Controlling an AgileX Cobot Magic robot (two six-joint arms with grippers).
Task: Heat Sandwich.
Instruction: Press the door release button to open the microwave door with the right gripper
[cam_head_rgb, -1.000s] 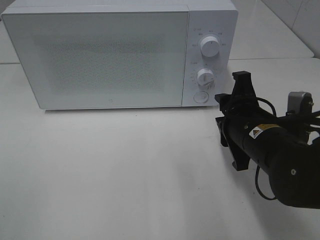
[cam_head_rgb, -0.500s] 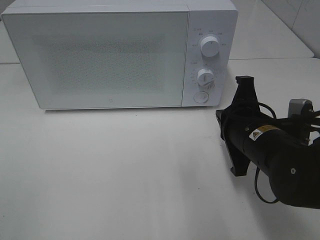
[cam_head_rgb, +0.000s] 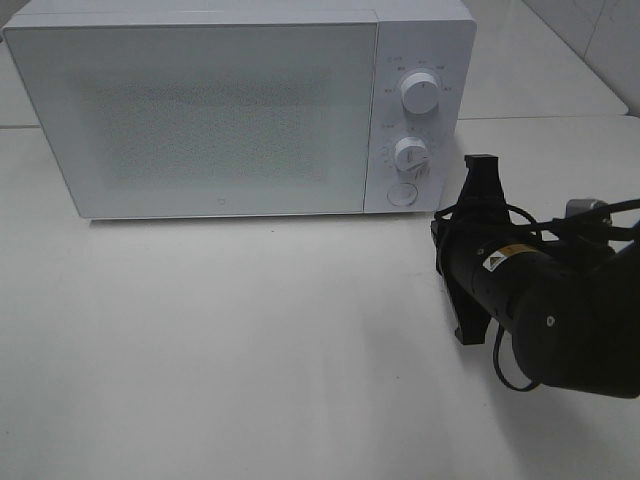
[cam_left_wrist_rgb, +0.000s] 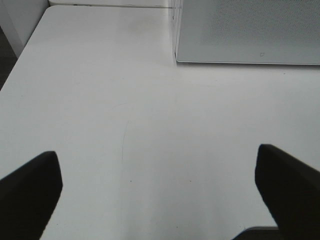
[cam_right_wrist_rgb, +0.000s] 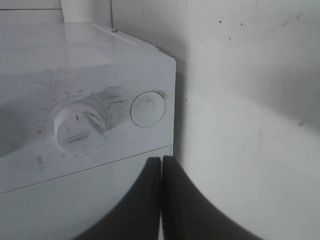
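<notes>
The wide white surface (cam_head_rgb: 250, 350) lies under both sets of my fingers. At its back stands the big white box-shaped microwave oven (cam_head_rgb: 220, 110), its speckled grey door (cam_head_rgb: 205, 115) shut flat across the front. I see the sandwich in none of the views, so I cannot tell where it lies relative to either set of fingers. The shut door closes off the oven's inside from me.

My thick black right arm (cam_head_rgb: 560, 320) lies low over the surface, in front of the oven's right end. My right fingers (cam_right_wrist_rgb: 161, 162) are pressed together with nothing between them, and they point at the white control panel (cam_head_rgb: 420, 120) at that end. Whether the tips touch the panel, I cannot tell.

My left fingers (cam_left_wrist_rgb: 157, 155) stand wide apart and empty. Only bare surface shows between them, and the oven's front left corner lies ahead of them, well apart.

On the panel, the larger round white upper dial (cam_head_rgb: 419, 93) is the farthest from my right fingertips. The round white lower dial (cam_head_rgb: 410, 153) sits ahead of them. The small round white push button (cam_head_rgb: 401, 194) lies beside that dial, nearest the tips and close to the oven's bottom edge.
</notes>
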